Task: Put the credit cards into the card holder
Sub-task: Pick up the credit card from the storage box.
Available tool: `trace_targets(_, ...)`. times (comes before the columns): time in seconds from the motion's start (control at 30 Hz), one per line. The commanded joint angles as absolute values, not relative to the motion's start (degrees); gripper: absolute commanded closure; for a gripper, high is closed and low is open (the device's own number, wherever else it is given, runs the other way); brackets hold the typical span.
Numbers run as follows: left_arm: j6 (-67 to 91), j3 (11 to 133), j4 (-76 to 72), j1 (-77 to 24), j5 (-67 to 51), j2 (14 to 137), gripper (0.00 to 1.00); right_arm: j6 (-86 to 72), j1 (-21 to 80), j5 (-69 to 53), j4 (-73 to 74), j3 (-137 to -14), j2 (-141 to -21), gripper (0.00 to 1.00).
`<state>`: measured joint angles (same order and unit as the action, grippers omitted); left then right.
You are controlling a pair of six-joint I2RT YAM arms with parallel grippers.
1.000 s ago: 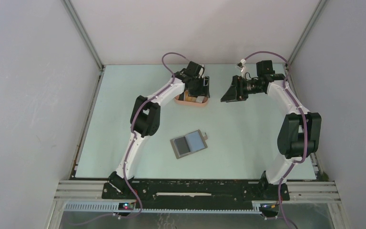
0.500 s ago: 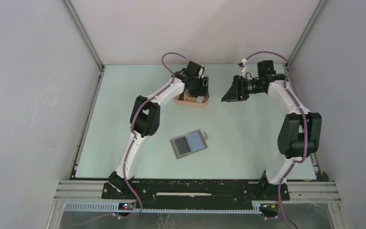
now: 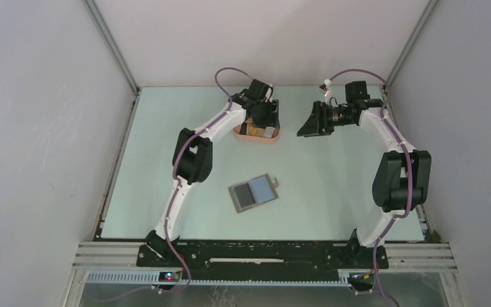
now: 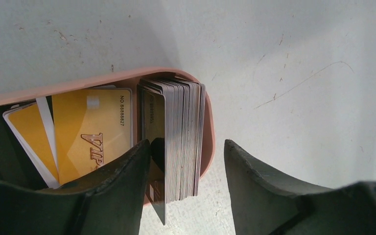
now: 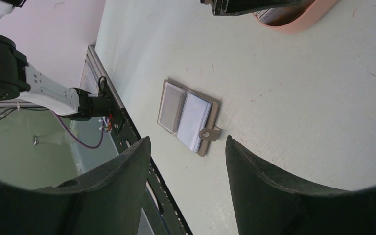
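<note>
The credit cards are in a salmon-pink tray (image 3: 259, 137) at the back. A stack of cards (image 4: 178, 132) stands on edge at its right end, and orange-yellow cards (image 4: 90, 134) lie beside it. My left gripper (image 4: 186, 149) is open over the tray. Its left finger is inside the tray against a dark card. Its right finger is outside the rim, with the stack between the two. It also shows in the top view (image 3: 267, 120). The grey card holder (image 3: 254, 193) lies open on the table, also in the right wrist view (image 5: 186, 116). My right gripper (image 3: 304, 130) is open, empty and held in the air.
The pink tray's rim (image 4: 78, 81) curves round the cards, and its edge shows in the right wrist view (image 5: 298, 20). The cell's walls and aluminium frame close in the table. The black base rail (image 3: 262, 251) runs along the near edge.
My left gripper has risen slightly over the tray. My right gripper has not moved. The card holder has not moved.
</note>
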<state>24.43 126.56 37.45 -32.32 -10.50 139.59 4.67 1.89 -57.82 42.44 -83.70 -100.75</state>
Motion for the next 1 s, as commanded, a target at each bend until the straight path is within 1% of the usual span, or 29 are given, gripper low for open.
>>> trace_targets(0.0, 24.5, 130.3, 37.2, -31.9, -11.7, 135.7, 0.4, 5.2, 1.4, -59.2, 42.7, -84.3, -101.0, 0.34)
trace_targets(0.1, 24.7, 130.2, 37.3, -31.7, -11.7, 135.9, 0.42, 5.2, 1.3, -59.2, 42.8, -84.3, -101.1, 0.34)
trace_targets(0.37, 25.2, 130.4, 37.3, -31.2, -12.4, 136.2, 0.52, 5.3, 1.3, -59.3, 42.9, -84.3, -101.3, 0.34)
trace_targets(0.97, 25.5, 130.1, 37.3, -30.5, -12.5, 136.0, 0.68, 5.4, 1.2, -59.8, 43.2, -84.3, -101.9, 0.34)
